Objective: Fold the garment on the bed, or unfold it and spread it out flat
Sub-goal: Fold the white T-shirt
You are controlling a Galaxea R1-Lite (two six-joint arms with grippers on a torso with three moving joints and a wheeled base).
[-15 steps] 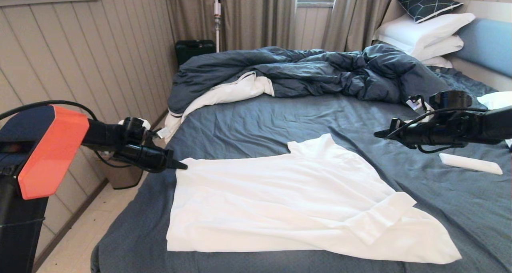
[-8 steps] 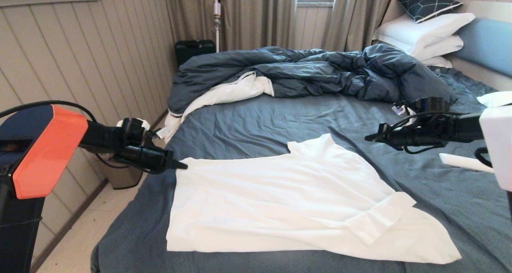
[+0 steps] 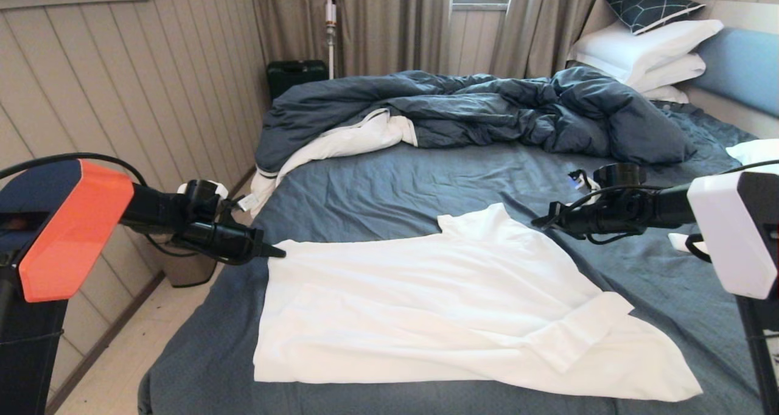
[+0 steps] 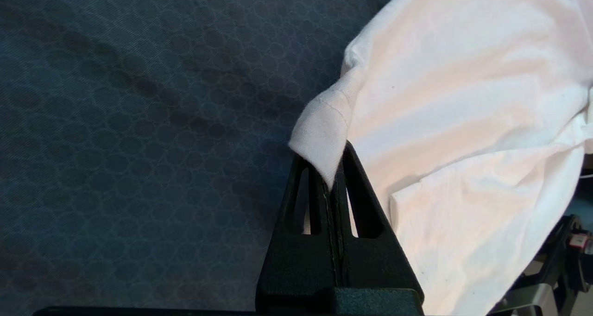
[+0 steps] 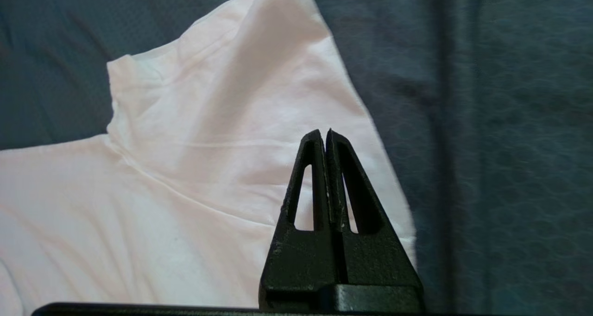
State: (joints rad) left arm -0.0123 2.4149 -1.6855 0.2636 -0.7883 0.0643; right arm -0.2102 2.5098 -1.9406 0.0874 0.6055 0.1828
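We find the garment point(image 3: 438, 305) lying across the lower centre of the head frame, on the dark sheet of the bed point(image 3: 395, 184); it is spread mostly flat, with its small neck piece toward the upper middle and a folded sleeve toward the lower right. The left gripper point(image 3: 277, 252) sits at centre left of the frame, at the garment's upper left corner; its jaws are closed on that corner, and in the left wrist view point(image 4: 334, 167) we see a tab of white cloth pinched between them. The right gripper point(image 3: 538, 222) hangs at centre right, above the garment's upper right edge; its jaws are pressed together and grip nothing point(image 5: 324, 137). A rumpled duvet point(image 3: 475, 111) lies across the upper centre; white pillows point(image 3: 645, 53) are stacked at upper right.
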